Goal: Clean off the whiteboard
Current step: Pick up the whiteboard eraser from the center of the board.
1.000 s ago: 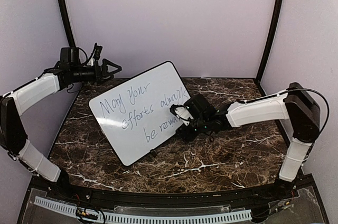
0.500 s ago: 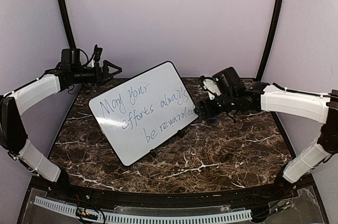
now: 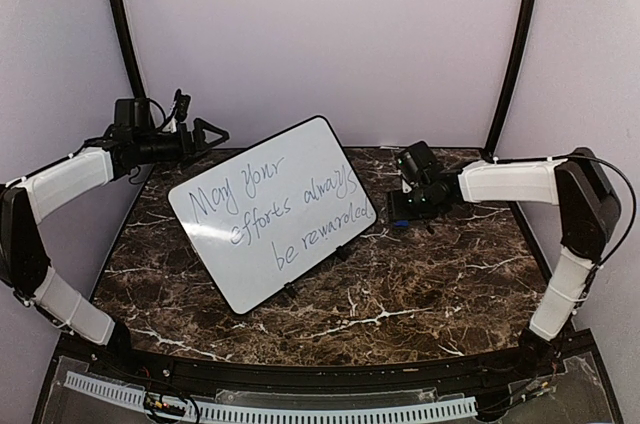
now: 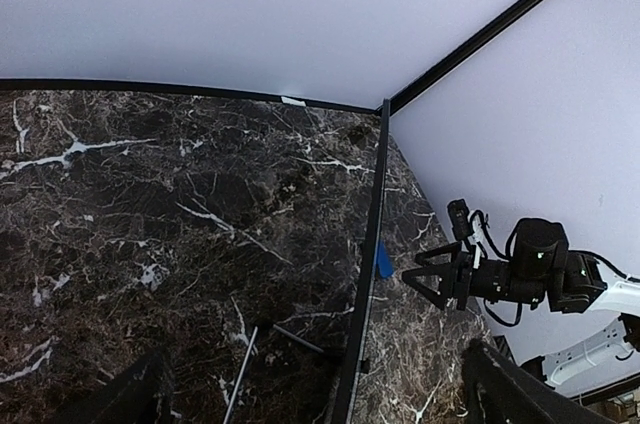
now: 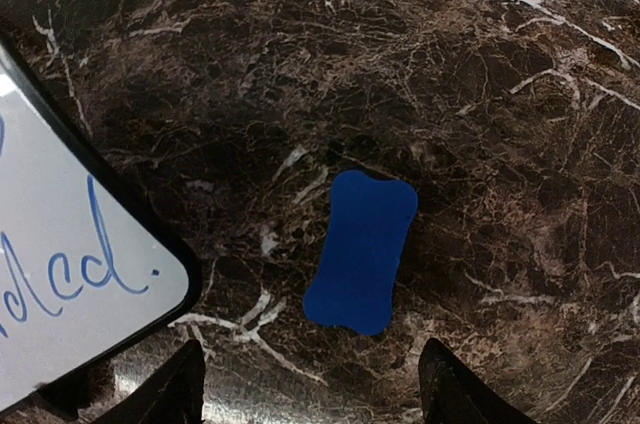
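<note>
Two arms, both end effectors empty. The whiteboard [image 3: 270, 209] stands propped at a tilt on its feet, left of centre on the worktop [image 3: 420, 294]. Its full blue handwriting is intact, so nothing is erased yet.

Past the board's right corner, toward the far right edge, a blue eraser [image 5: 360, 251] lies flat on the worktop, near the board but not touching it. The right end effector [image 5: 312, 359] hovers above it with fingers apart, straddling its lower end and gripping nothing. The left end effector [image 3: 205, 132] is raised at the far left corner, fingers spread wide, idle.

Step in hand (judgement): pick up the eraser. To do it well:
- centre over the narrow waist
- descend straight
- close across the short width
- keep the left finger clear of the board's corner

Versus one second ago: the right end effector was at the board's right edge by the last word and has since swung back toward the far right. Board, writing and left arm are essentially unchanged.
</note>
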Controlling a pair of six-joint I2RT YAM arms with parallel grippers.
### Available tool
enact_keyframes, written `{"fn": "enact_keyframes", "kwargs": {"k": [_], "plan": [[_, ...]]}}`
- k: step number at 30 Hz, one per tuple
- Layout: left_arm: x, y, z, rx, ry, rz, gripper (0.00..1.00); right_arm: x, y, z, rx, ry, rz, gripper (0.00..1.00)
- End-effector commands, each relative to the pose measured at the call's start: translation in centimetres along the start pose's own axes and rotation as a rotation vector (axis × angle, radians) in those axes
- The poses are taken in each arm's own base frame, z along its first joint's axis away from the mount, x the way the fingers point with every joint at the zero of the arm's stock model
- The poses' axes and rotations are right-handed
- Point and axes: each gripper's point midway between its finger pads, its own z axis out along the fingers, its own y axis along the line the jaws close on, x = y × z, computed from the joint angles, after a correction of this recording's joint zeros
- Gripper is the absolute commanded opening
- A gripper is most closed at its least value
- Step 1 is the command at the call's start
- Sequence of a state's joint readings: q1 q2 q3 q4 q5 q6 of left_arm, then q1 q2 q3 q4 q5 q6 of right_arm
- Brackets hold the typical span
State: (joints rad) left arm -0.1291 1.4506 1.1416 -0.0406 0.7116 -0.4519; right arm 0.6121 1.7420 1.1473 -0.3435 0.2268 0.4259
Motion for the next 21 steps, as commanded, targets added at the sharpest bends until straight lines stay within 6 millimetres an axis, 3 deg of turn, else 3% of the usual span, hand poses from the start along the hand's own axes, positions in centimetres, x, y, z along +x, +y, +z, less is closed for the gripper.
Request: {"fn": "enact_keyframes", "kwargs": {"k": [1,6,21], "plan": [[-0.5,-1.2,-0.8,0.018,-0.039,0.026,0.99,-3.2,0.0,1.3,0.038,-0.071,0.073,0.69],[-0.8,-1.3,-0.9,0.019,-0.057,0.037,0.99,-2.9,-0.8,3.4,0.104,-0.072,0.095,0.65],[-0.7,-1.3,-0.9,0.022,-0.061,0.032,0.99,-2.3,-1.7,5.4,0.171,-0.072,0.101,0.58]]}}
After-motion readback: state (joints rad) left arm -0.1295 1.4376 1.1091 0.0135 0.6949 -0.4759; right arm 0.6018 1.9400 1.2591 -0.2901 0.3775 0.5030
